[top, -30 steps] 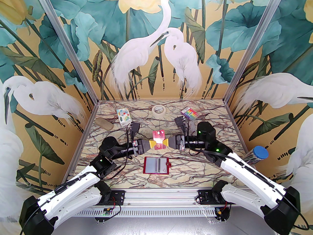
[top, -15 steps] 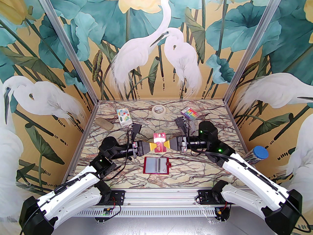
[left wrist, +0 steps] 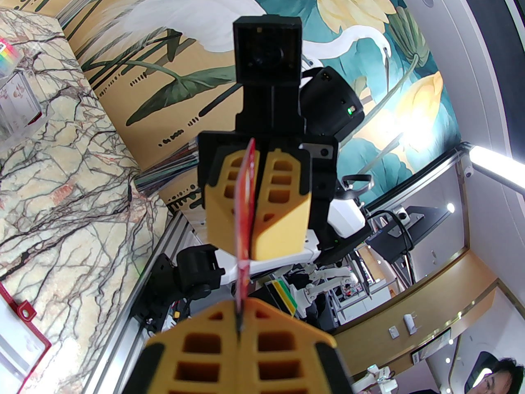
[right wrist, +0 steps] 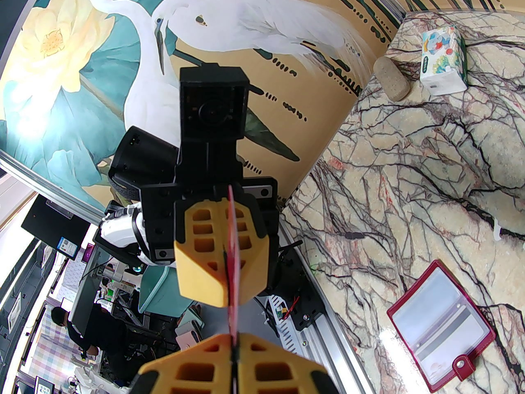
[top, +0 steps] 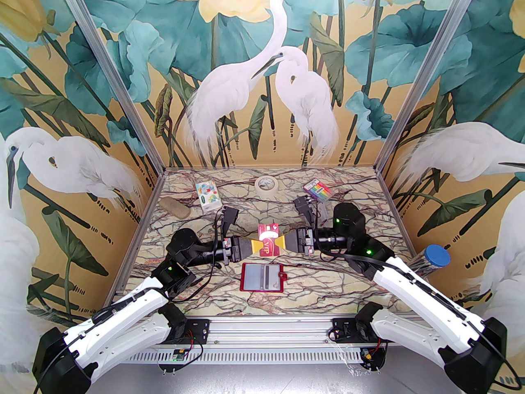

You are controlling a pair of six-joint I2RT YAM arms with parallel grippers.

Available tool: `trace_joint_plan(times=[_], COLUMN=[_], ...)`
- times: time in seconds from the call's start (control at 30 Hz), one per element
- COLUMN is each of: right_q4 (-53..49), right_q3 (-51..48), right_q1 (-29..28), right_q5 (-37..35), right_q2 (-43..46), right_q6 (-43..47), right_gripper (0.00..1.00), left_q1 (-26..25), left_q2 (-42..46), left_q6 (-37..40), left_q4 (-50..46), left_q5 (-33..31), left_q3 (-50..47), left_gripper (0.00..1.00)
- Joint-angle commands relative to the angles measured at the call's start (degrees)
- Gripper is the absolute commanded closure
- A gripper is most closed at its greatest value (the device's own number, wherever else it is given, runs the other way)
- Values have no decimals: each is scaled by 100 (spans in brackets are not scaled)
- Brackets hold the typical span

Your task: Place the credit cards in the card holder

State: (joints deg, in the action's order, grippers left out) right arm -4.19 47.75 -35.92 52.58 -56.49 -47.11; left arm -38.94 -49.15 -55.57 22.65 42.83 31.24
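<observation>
A red credit card with gold VIP lettering hangs in mid-air over the middle of the table, pinched from both sides. My left gripper is shut on its left edge and my right gripper is shut on its right edge. Each wrist view shows the card edge-on, running from my own fingertips to the facing gripper. The card holder lies open on the table just in front of the card, red-rimmed, with pale cards in its pockets, one carrying a dark stripe. The right wrist view shows the holder with its snap tab.
Along the back of the table stand a tissue pack, a tape roll and a rainbow-striped packet. A beige stone-like lump lies at the back left. A clear plastic box sits near the right arm. A blue-lidded tube leans at the right wall.
My right gripper has stayed shut on the card's right edge. Both grippers and the card have shifted slightly toward the near edge and lower.
</observation>
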Motion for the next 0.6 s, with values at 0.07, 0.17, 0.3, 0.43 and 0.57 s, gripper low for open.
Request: trace_joint_plan(times=[0.07,0.17,0.3,0.43,0.57], right_q4=[87,-62,-498,-583,-423], right_q3=[136,136,171,-56,-486], right_q1=[-38,-38,-38,-30,-36], right_q5=[101,-75,-429,-856,-1260], right_q2=[65,79,-54,-250,-484], right_q6=[96,141,252,70,-246], right_gripper=[100,100,100,100,100], left_q1=[15,9,105,760,1211], left_q2=[-38,20,277,525,820], left_q6=[-8,103,413,172,370], left_q4=[-14,-278,-1305,-1943,-3149], left_q5=[114,-78,-834,-1056,-1393], left_q3=[57,62,24,-360,-568], left_gripper=[100,83,42,37,37])
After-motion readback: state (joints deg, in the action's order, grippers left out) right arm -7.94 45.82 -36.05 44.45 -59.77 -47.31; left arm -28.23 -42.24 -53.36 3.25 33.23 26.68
